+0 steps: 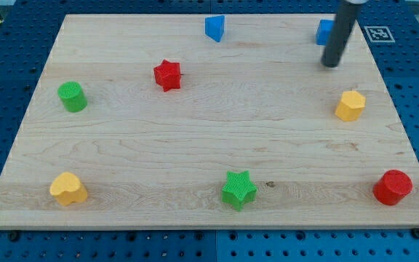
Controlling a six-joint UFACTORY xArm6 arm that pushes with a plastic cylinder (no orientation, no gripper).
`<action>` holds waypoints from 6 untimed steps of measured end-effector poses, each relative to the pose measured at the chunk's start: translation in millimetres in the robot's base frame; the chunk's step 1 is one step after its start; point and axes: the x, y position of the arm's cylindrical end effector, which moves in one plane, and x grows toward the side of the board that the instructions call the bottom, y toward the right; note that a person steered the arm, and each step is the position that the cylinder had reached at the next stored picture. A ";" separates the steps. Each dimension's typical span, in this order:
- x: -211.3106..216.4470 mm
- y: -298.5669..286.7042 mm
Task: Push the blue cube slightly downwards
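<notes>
Cube in blue, the blue cube [325,31], sits far right on the surface [195,131], half hidden behind my tip [331,65]. Probably light, rigid, slides easily; push its far face. The tool is a bare rod, holding nothing.

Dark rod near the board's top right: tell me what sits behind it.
A blue block shows just left of my rod, its right part covered, so its full shape cannot be confirmed. My tip rests below it on the wooden board.
</notes>
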 end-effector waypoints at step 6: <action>-105.3 10.7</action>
